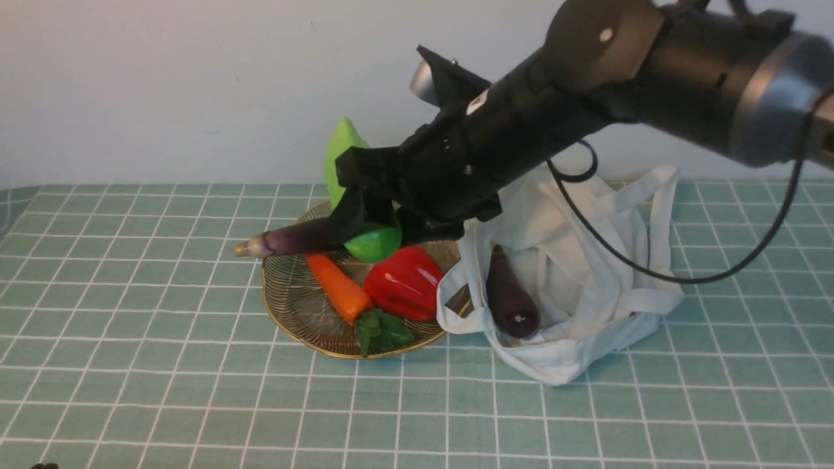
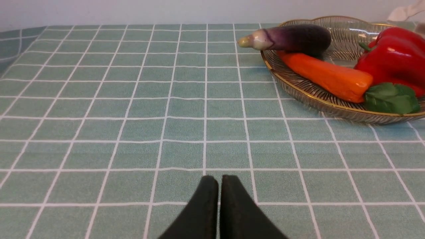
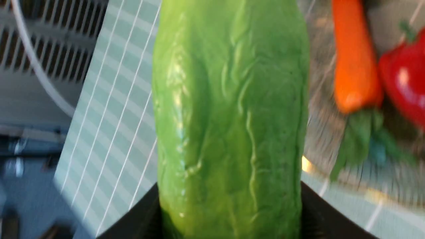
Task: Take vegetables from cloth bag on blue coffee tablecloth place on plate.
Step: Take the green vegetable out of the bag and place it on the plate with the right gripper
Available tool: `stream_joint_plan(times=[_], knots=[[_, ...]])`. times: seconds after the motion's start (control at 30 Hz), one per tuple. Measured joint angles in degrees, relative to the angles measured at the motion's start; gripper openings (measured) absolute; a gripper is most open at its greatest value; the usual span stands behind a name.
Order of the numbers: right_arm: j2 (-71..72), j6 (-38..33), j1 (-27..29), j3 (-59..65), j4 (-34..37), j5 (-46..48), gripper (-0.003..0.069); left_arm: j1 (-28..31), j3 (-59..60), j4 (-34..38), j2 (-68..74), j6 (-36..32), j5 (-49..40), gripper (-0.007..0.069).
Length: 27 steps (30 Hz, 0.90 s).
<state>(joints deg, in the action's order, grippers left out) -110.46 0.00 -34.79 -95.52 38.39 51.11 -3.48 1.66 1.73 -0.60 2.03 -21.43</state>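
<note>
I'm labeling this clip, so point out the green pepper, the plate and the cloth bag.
green pepper (image 3: 229, 116), right wrist view, middle of its wrinkled body.
plate (image 1: 293, 306), front view, bare ribbed glass near its rim.
cloth bag (image 1: 586, 299), front view, its white fabric.

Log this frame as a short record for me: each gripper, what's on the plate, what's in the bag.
right gripper: shut on green pepper, held over the plate
left gripper: shut, empty, over the tablecloth
on plate: pale-tipped eggplant, carrot, red pepper
in bag: dark eggplant, lying in the opening
</note>
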Motion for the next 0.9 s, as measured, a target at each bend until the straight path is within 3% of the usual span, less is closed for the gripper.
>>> stream_joint_plan(times=[0.17, 0.33, 0.37, 0.63, 0.9], knots=[[-7.62, 1.01, 0.0, 0.0, 1.62, -14.67, 0.0393, 0.0, 0.0, 0.0, 0.0, 0.0, 0.0, -0.0004], [-11.72, 1.32, 0.0, 0.11, 6.01, -21.49, 0.0411, 0.0, 0.0, 0.0, 0.0, 0.0, 0.0, -0.0004], [-11.72, 1.32, 0.0, 0.11, 6.01, -21.63, 0.0414, 0.0, 0.0, 0.0, 0.0, 0.0, 0.0, -0.0004], [-13.15, 0.61, -0.04, 0.11, 8.85, -22.37, 0.0648, 0.0, 0.0, 0.0, 0.0, 0.0, 0.0, -0.0004], [-12.0, -0.86, 0.22, 0.18, 11.18, -18.77, 0.0678, 0.0, 0.0, 0.0, 0.0, 0.0, 0.0, -0.0004]])
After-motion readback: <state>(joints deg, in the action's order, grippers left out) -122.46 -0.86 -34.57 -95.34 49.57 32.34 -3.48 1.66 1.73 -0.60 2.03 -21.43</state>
